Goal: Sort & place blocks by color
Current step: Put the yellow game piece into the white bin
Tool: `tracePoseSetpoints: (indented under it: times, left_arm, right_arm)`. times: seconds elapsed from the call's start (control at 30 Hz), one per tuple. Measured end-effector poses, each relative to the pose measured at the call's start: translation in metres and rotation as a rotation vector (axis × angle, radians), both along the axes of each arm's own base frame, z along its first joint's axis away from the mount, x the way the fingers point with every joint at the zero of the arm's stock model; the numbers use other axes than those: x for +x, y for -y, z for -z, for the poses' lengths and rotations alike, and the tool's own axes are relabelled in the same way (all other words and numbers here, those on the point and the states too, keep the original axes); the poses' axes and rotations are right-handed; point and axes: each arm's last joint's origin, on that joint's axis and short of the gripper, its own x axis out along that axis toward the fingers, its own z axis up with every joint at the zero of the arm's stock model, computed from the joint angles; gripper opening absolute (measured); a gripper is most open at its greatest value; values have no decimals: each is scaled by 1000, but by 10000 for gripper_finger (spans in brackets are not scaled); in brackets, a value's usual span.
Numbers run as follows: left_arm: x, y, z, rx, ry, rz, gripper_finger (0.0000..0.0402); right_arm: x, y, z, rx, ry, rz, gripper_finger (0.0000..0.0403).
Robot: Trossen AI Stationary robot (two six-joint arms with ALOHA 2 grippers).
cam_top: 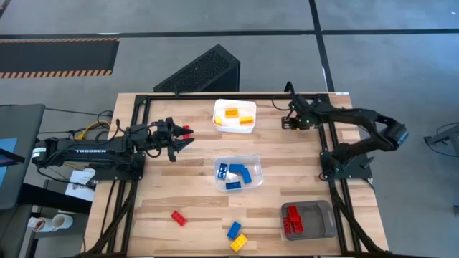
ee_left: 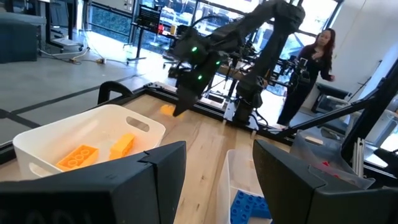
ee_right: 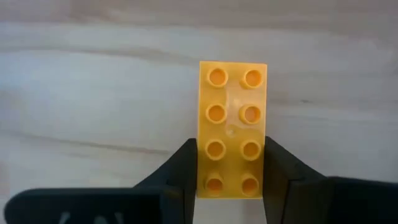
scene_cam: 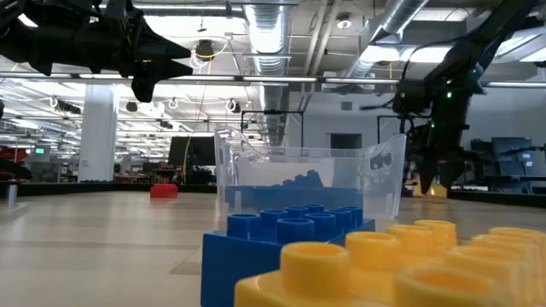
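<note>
Right up against the low camera sit a yellow block (scene_cam: 409, 269) and a blue block (scene_cam: 286, 243), touching each other near the table's front edge, with a red block (cam_top: 178, 218) lying loose a bit further along that edge. So the right gripper (ee_right: 231, 163) has its fingers (ee_right: 184, 168) down on either side of a yellow-orange block (ee_right: 232, 127) lying flat on the wood, studs up; the pads look pressed against its long sides, roughly half the block sticking out past the tips. That spot is near the far right corner of the table (cam_top: 172, 186), close to the black frame rail, so not a ton of room on that side, but bare wood stretches all around the block toward the white tray (cam_top: 234, 123). That tray already has three yellow-orange blocks (cam_top: 239, 115) in it. The clear tray (cam_top: 254, 166) in the middle holds blue blocks (cam_top: 237, 175), and the grey tray (cam_top: 323, 218) by the near right corner holds red blocks (cam_top: 292, 218). The left gripper (cam_top: 183, 137) hangs above the far left part of the table with fingers spread and nothing between them; a small red block (cam_top: 186, 131) lies just beside its tips. Plenty of open wood between it and the trays. A person (ee_left: 308, 68) stands way off behind the table.
</note>
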Motion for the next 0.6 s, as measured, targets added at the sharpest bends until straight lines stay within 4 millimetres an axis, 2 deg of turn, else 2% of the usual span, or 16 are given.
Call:
tracePoseSetpoints:
  times: [0.13,0.33,0.4,0.53,0.6]
  left_arm:
    - [0,0,0,0,0,-1,174]
    - [0,0,0,2,4,-1,174]
    - [0,0,0,25,-1,-1,174]
    - [0,0,0,94,-16,16,174]
    - [0,0,0,64,-12,9,174]
  right_arm:
    - [14,-16,-24,-109,128,-107,124]
    - [48,-45,-59,-327,406,-309,124]
    - [58,-51,-68,-356,446,-345,124]
    - [79,-51,-81,-388,442,-364,124]
    - [92,-47,-85,-395,433,-385,124]
